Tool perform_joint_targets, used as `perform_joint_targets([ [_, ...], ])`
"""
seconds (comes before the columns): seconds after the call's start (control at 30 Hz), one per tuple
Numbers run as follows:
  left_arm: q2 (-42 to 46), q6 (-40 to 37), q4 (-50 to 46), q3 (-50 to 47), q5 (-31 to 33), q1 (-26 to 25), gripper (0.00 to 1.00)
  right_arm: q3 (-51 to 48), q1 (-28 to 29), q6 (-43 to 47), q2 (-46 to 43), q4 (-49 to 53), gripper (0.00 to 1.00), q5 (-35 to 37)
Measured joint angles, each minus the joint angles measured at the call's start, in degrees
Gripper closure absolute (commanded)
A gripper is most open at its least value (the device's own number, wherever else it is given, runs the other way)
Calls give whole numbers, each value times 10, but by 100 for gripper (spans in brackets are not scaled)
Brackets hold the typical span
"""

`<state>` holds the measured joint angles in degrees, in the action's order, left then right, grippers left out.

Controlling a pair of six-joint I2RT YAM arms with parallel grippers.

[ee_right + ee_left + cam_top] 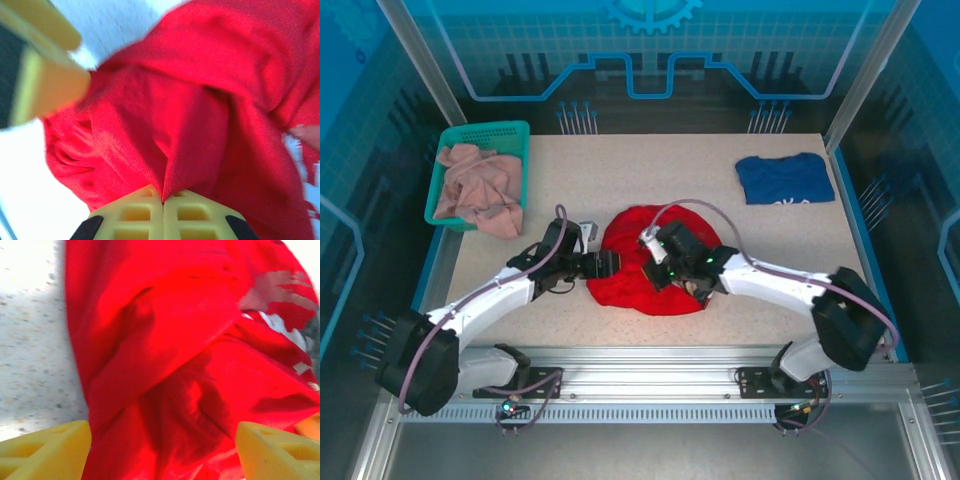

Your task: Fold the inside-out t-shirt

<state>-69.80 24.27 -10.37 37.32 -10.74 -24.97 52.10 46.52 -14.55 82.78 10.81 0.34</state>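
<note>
The red shirt (pixel 650 262) lies in a crumpled heap at the middle of the surface (pixel 620 170), bunched into thick folds with some of its white print showing in the left wrist view. It has not been spread out, so this looks like the opening step: getting the heap loose and flat before any fold can be made.

The right pincer (pixel 162 198) is closed tight on a ridge of red cloth, which rises to a peak between its tips. In the top view it sits over the heap, near its centre. The left pincer (pixel 160 432) stands wide apart at the heap's 9 o'clock edge, cloth lying between its tips but not gripped.

The next move probably calls for the left pincer to close on its own fold, then for both to draw apart and open the cloth out. The two arms meet close together over the heap, so they risk crowding each other.

A basket (pixel 480 132) with a beige garment (pixel 475 190) sits at 10 o'clock and a blue tee (pixel 783 178) at 2 o'clock, both well apart from the shirt.
</note>
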Motion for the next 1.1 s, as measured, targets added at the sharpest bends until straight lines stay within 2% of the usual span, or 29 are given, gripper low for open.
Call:
perform_joint_targets([
  [0.13, -32, -7, 11, 8, -32, -12, 30, -4, -40, -10, -66, -2, 100, -40],
  [0.23, -79, -9, 18, 29, -55, -26, 48, -4, -68, -26, -93, -4, 100, -76],
  [0.3, -101, -11, 28, 43, -76, -33, 66, -3, -83, -33, -101, -3, 100, -95],
  [0.37, -109, -10, 39, 54, -93, -36, 95, 7, -93, -34, -102, 9, 100, -104],
  [0.4, -110, -5, 46, 62, -101, -37, 100, 16, -98, -32, -102, 19, 100, -107],
  [0.6, -96, -4, 60, 126, -105, -30, 100, 134, -133, -2, -109, 70, 100, -116],
  [0.77, 1, -4, 78, 150, -70, -18, 100, 207, -137, 33, -136, 82, 99, -144],
  [0.83, 51, -4, 91, 136, -66, -17, 100, 195, -136, 44, -165, 85, 91, -165],
  [0.9, 91, -4, 99, 102, -67, -18, 100, 155, -133, 55, -197, 85, 79, -188],
  [1.0, 128, -2, 102, 5, -71, -18, 44, 43, -104, 59, -223, 86, 59, -207],
  [1.1, 125, -2, 44, -81, -70, -18, 27, -74, -59, 59, -199, 118, 52, -207],
])
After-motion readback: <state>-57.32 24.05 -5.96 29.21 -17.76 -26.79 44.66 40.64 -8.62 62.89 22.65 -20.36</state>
